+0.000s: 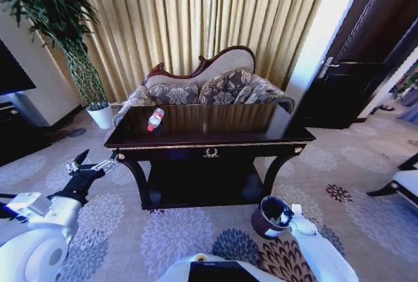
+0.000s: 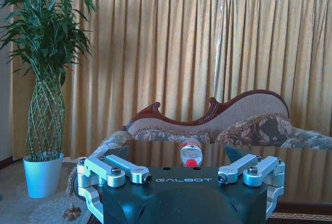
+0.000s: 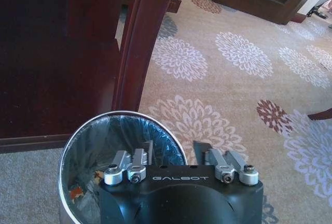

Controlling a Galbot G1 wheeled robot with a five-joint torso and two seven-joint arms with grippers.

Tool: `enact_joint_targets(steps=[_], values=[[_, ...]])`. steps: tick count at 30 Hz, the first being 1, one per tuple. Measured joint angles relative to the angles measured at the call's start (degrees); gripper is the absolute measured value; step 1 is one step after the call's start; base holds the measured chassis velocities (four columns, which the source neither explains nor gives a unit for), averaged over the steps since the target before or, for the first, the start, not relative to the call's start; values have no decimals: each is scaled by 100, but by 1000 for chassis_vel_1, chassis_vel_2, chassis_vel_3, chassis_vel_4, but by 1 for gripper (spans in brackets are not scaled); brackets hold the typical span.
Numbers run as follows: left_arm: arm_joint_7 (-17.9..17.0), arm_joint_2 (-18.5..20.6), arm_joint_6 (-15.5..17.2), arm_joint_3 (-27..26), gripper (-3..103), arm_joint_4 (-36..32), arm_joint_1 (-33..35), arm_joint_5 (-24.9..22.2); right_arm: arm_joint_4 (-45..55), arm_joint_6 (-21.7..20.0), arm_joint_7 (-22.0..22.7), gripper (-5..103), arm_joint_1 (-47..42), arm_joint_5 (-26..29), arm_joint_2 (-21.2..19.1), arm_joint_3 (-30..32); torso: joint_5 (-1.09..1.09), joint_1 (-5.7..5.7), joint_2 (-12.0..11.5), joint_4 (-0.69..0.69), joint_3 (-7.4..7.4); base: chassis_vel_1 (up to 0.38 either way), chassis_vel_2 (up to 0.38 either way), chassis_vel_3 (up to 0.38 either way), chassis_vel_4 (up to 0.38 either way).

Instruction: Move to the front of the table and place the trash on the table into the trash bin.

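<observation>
The dark glossy table (image 1: 215, 143) stands straight ahead. A small clear bottle (image 1: 155, 119) with a red label and red cap, the trash, lies on its top near the left end. My left gripper (image 1: 95, 162) hangs open beside the table's left front corner, above the top. From the left wrist the bottle (image 2: 191, 154) lies ahead, beyond the open fingers (image 2: 127, 171). The dark round trash bin (image 1: 269, 217) sits on the carpet by the table's right front leg. My right gripper (image 3: 174, 151) is open and empty, straddling the rim of the bin (image 3: 93, 130).
A patterned sofa (image 1: 215, 86) stands right behind the table, against gold curtains. A tall plant in a white pot (image 1: 100, 115) is at the back left, a dark cabinet (image 1: 16, 132) at the left. A dark door (image 1: 353, 79) and a chair (image 1: 401, 181) are at the right.
</observation>
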Motion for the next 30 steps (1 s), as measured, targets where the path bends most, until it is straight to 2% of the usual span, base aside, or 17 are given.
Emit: enact_joint_targets(steps=[1,2,3,4,7,9,11,30], values=[[5,-4,-1,0,100,0,0,0,18,-2,1,49,-12,1,-2,6,0,0,0,0,0,0,0,0,0],[10,-6,-2,0,100,0,1,0,33,-2,1,55,-23,4,-5,13,0,0,0,0,0,0,0,0,0],[22,-12,-5,0,100,0,-2,-1,114,-9,3,71,-72,35,-8,39,0,0,0,-1,0,0,0,0,0],[27,-13,-7,1,100,0,-4,-1,156,-16,3,77,-97,50,-8,47,0,0,0,0,0,0,0,0,0],[33,-13,-10,1,100,0,-4,-1,188,-22,4,83,-118,60,-8,58,0,0,0,0,0,0,0,0,0],[35,-12,-12,-5,100,0,-3,-1,208,-27,4,94,-130,65,-8,64,0,0,0,0,0,0,0,0,0],[35,-12,-12,-8,100,0,-2,-3,219,-28,4,97,-137,70,-8,68,0,0,0,0,0,0,0,0,0],[60,-31,-17,-8,100,0,-4,-15,288,-35,8,100,-205,268,-32,125,1,0,0,0,0,0,0,0,0]])
